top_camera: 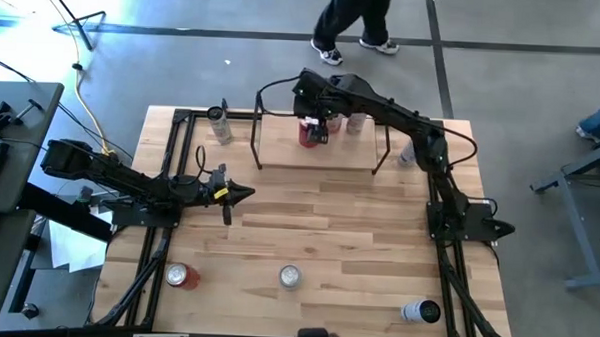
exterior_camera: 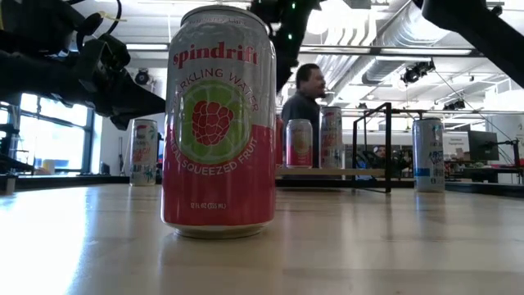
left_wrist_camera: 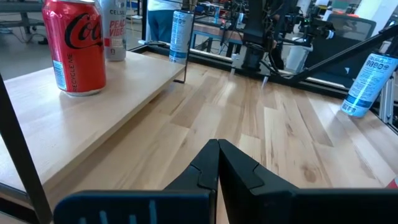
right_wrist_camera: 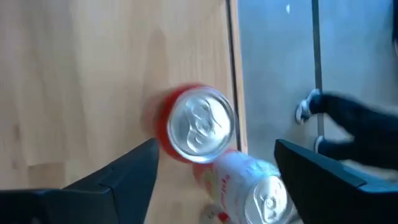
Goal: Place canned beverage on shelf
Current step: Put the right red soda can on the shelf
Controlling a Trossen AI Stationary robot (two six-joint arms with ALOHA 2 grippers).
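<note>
- Right pincer (top_camera: 315, 127) hanging above the shelf (top_camera: 281, 151), jaws spread wide, nothing between them.
- Directly beneath it: red cola can (right_wrist_camera: 196, 124) upright on the shelf board, close to the board's far edge; silver top showing between the two dark fingers (right_wrist_camera: 124, 171) in the right wrist view, with clear space on either side, so not gripped and not touched.
- Pale can with red print (right_wrist_camera: 255, 186) just beside the red cola can on the same board, standing behind it in the left wrist view.
- Left pincer (top_camera: 241, 194) over bare desk (top_camera: 328, 230) in front of the shelf, jaws shut tight, tips pressed together, holding nothing.
- Shelf: low light-wood board between thin black end frames, at the desk's far side.
- Elsewhere on the desk: slim silver can (top_camera: 219, 124) off the shelf's left end, tall blue-and-white can (left_wrist_camera: 368, 84) off its right end.
- Along the near edge: red can (top_camera: 181, 275), raspberry sparkling-water can (exterior_camera: 219, 123) at the middle and filling the low view, blue-and-white can standing upright.
- Person (top_camera: 355, 20) on the floor beyond the desk.
</note>
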